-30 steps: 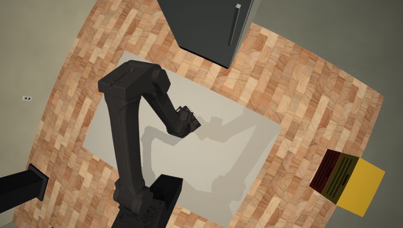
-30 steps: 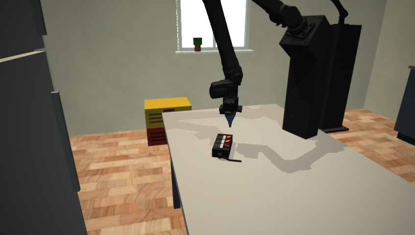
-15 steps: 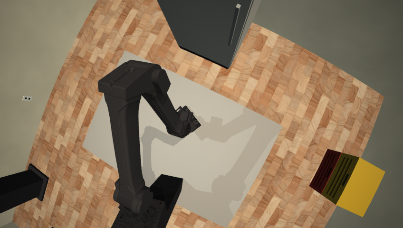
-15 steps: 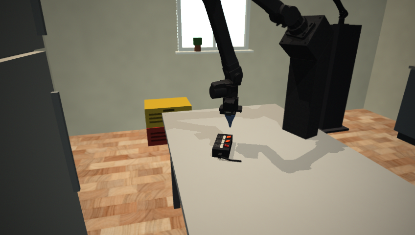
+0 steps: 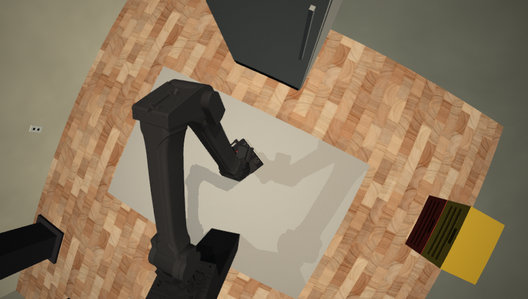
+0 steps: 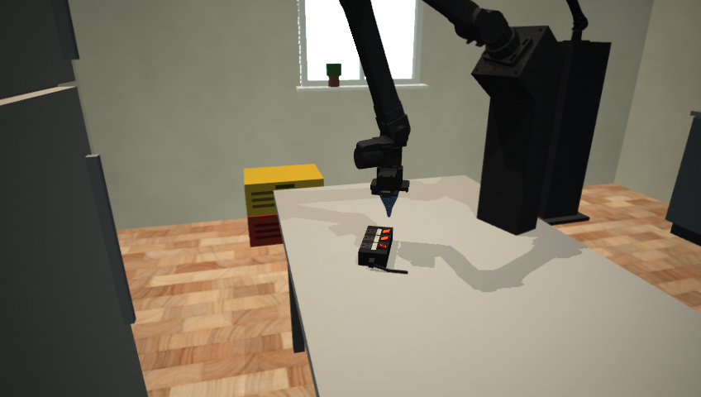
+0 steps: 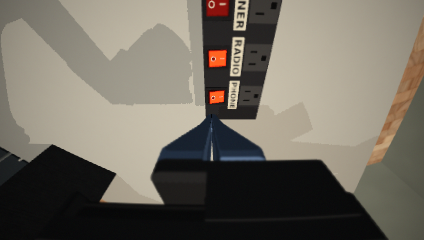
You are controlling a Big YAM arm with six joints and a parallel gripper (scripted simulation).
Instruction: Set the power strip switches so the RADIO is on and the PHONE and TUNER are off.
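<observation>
A black power strip (image 6: 375, 245) lies flat on the grey table, the right way up, with a short cable stub at its near end. In the wrist view (image 7: 239, 55) its labels read TUNER, RADIO and PHONE. The TUNER switch (image 7: 217, 7) is dark red. The RADIO switch (image 7: 217, 58) and the PHONE switch (image 7: 216, 96) are bright orange. My gripper (image 6: 388, 211) is shut and empty, its blue fingertips (image 7: 212, 120) pressed together and pointing down. It hangs a little above the table just beyond the PHONE end of the strip. In the overhead view the arm hides most of the strip (image 5: 252, 157).
The arm's black base column (image 6: 531, 127) stands on the table's far right. A yellow and red crate (image 6: 275, 201) stands on the floor past the table's far left corner. A dark cabinet (image 5: 274, 37) stands beside the table.
</observation>
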